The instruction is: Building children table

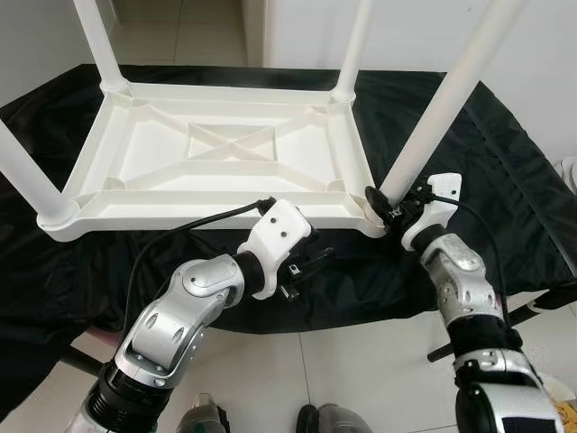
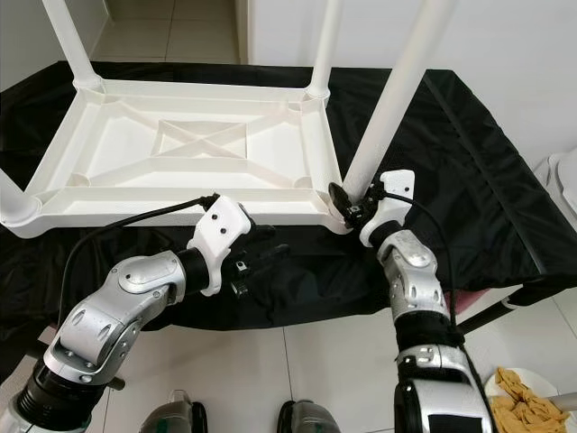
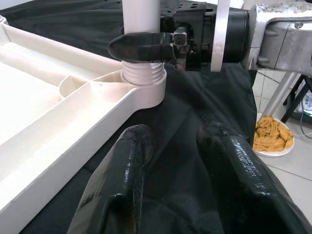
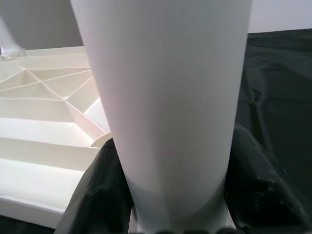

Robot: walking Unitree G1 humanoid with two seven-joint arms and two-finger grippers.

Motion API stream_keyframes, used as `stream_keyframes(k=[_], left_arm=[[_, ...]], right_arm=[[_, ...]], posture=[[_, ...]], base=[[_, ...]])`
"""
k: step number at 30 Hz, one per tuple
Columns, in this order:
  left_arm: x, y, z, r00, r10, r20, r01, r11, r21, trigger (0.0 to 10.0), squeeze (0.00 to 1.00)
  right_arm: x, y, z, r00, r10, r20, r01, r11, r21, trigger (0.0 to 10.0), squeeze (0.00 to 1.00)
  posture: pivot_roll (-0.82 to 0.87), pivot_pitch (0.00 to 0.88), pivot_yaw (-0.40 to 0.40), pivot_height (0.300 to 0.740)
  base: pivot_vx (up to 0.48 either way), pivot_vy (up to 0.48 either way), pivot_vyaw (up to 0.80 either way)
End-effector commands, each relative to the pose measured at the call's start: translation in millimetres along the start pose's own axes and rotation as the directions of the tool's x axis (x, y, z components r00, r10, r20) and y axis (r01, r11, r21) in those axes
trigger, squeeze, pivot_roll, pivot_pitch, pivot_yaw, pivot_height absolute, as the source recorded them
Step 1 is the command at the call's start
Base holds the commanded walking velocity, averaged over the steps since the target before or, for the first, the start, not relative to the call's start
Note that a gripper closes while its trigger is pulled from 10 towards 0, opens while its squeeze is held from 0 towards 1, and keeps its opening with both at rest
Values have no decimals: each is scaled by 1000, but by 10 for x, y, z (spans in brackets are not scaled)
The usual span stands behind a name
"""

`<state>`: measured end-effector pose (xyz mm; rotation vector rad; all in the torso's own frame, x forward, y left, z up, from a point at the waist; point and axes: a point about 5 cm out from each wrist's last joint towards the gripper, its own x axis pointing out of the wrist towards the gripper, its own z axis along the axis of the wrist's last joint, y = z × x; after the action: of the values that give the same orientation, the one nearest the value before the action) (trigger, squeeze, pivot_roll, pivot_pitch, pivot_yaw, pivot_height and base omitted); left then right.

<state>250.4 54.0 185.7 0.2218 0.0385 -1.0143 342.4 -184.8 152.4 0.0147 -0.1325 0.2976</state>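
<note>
Right wrist view: right hand [image 1: 386,209] grips table leg [image 4: 165,107]; left hand [image 1: 302,271] gapes, no writing.

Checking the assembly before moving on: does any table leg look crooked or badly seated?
Yes. The leg held by the right gripper leans outward in the picture, like the other legs, but the left wrist view shows exposed threads above its corner socket.

no readable text, no label, no brand, no number, no sign on any surface in these views
</note>
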Motion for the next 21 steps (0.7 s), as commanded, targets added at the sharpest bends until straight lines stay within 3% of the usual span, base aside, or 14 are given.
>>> stream_keyframes(k=[1, 3, 4, 6, 10, 15, 17, 18, 19, 21], left_arm=[[6, -29, -4, 1000, -12, -7, 12, 1000, 2, 10000, 0], [7, -31, -3, 1000, -13, -7, 13, 1000, 1, 10000, 0], [7, -35, -1, 1000, -16, -6, 16, 1000, 1, 10000, 0], [7, -35, -1, 1000, -16, -6, 16, 1000, 1, 10000, 0], [11, -35, 2, 1000, -20, -5, 20, 1000, 1, 10000, 0], [11, -35, 2, 1000, -21, -4, 21, 1000, 1, 10000, 0], [12, -39, 3, 1000, -23, -3, 23, 1000, 1, 10000, 0], [13, -44, 6, 1000, -25, -2, 25, 1000, 1, 10000, 0], [13, -44, 6, 1000, -25, -2, 25, 1000, 1, 10000, 0], [16, -54, 10, 1000, -29, -1, 29, 1000, 0, 10000, 0]], right_arm=[[22, 30, 60, 999, -47, 27, 46, 999, 22, 10000, 0], [30, 33, 50, 995, -101, 16, 101, 994, 30, 10000, 0], [37, 14, 37, 984, -180, -2, 180, 983, 41, 10000, 0], [37, 14, 37, 984, -180, -2, 180, 983, 41, 10000, 0], [29, -13, -21, 926, -373, -55, 376, 924, 69, 10000, 0], [4, -19, -44, 885, -457, -83, 463, 884, 70, 10000, 0], [-12, -7, -44, 853, -513, -92, 519, 852, 61, 10000, 0], [-32, -4, -53, 819, -565, -98, 572, 818, 64, 10000, 0], [-32, -4, -53, 819, -565, -98, 572, 818, 64, 10000, 0], [-73, 15, -56, 752, -651, -102, 658, 751, 56, 10000, 0]], posture=[[36, 64, -49, 740], [36, 61, -49, 740], [36, 61, -49, 740], [36, 61, -49, 740], [39, 53, -51, 740], [41, 48, -52, 740], [42, 47, -53, 740], [41, 46, -54, 740], [41, 46, -54, 740], [42, 44, -55, 740]], base=[[0, 0, 0], [0, 0, 0], [0, 0, 0], [0, 0, 0], [0, 0, 0], [0, 0, 0], [0, 0, 0], [0, 0, 0], [0, 0, 0], [0, 0, 0]])
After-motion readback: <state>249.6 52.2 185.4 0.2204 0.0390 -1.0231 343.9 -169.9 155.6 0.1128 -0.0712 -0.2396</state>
